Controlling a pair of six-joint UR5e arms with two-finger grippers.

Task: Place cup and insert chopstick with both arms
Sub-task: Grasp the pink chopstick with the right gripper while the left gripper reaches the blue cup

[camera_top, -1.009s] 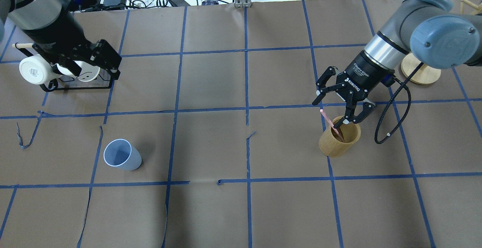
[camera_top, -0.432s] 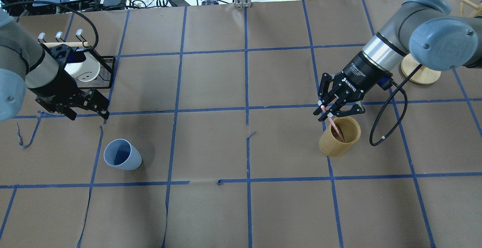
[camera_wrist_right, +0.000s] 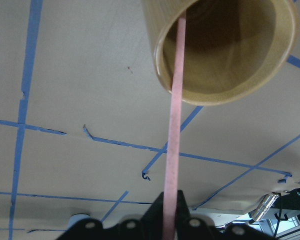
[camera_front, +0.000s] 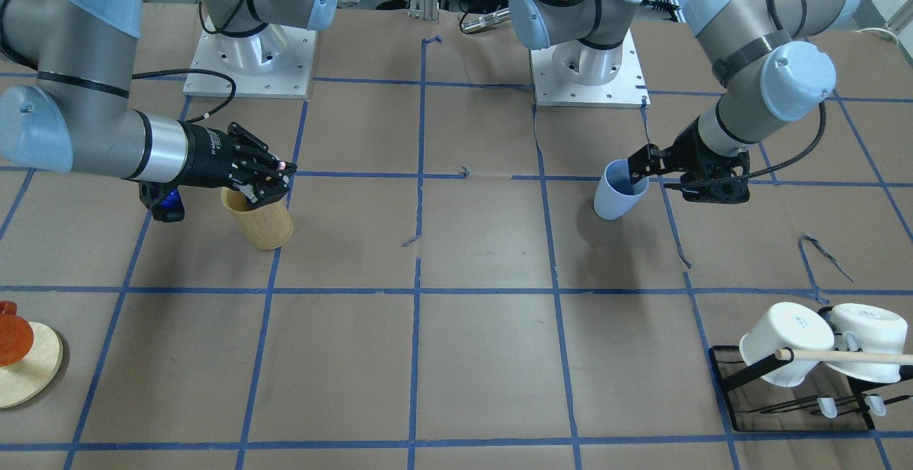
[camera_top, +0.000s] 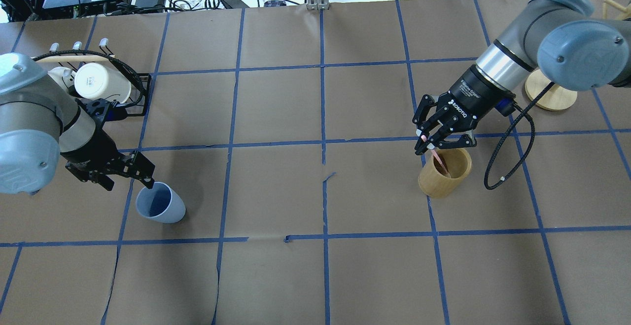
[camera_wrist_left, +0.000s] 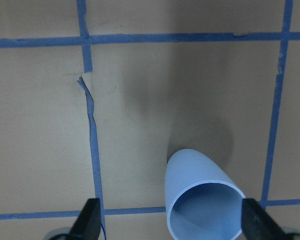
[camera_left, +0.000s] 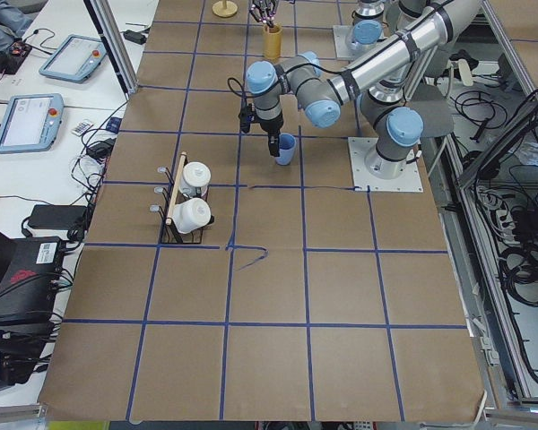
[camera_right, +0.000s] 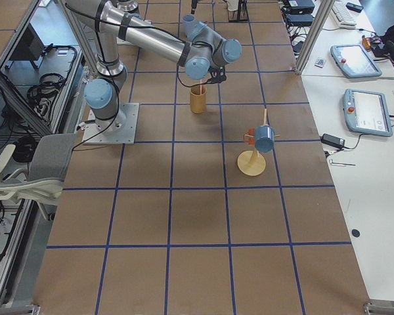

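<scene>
Right gripper (camera_top: 430,142) is clamped on the upper end of the thin pink chopstick (camera_top: 439,161). The stick's lower end leans inside the round bamboo holder (camera_top: 443,179), which stands on the right side of the brown paper-covered table (camera_top: 276,192). I judge the high pinch is chosen so the stick can be drawn clear of the holder's wall.

Left gripper (camera_top: 126,181) has its jaws spread and holds nothing. It is poised just behind the rim of the pale blue plastic cup (camera_top: 161,205), which stands mouth up on the table's left side. My left wrist view shows the cup mouth between the fingers, nearer one of them. The wide spread looks meant for taking the cup across its body.

Against the earlier overhead pictures:
- The left gripper has travelled from the black wire mug rack (camera_front: 742,374) to the cup.
- The right gripper, then open around the stick, has closed on it.
- The cup has not moved.
</scene>
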